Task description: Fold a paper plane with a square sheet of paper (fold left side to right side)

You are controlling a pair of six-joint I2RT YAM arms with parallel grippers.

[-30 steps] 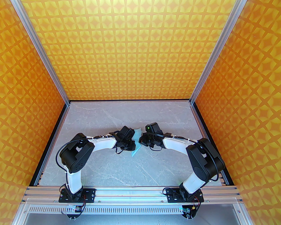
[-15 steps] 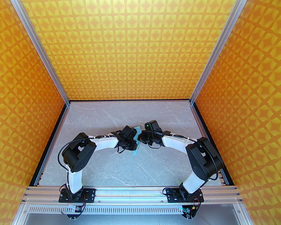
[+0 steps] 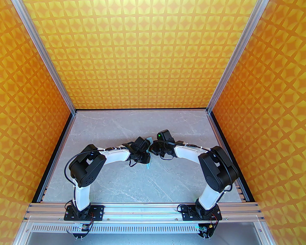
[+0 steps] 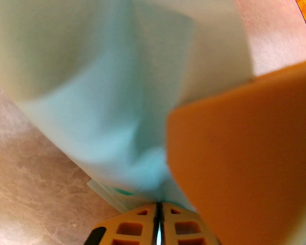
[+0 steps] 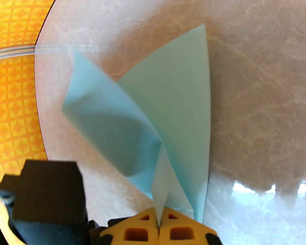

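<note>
Square sheet of paper: pale blue and part-folded, held on edge between the two arms near the middle of the desk. In the right wrist view one flat flap rises toward 12 o'clock and a looser one curls toward 10 o'clock. Whether its lowest tip touches the desk I cannot tell.
Left end effector: at 9 o'clock of the sheet in the top view, jaws pressed together with paper pinched between them.
Right end effector: at 3 o'clock of the sheet, likewise clamped on a thin layer near the fold.
Step, as I judge it: bringing the left half across onto the right half.
Risk, tearing: both grips sit close together on thin paper, so pulling apart or twisting could rip it.
Risk, crooked crease: the curled flap is slack, so the edges may meet out of line when laid down.
Risk, slip: a thin pinched layer could slide free and let the fold spring open.
Risk, collision: the two wrists are almost touching.
</note>
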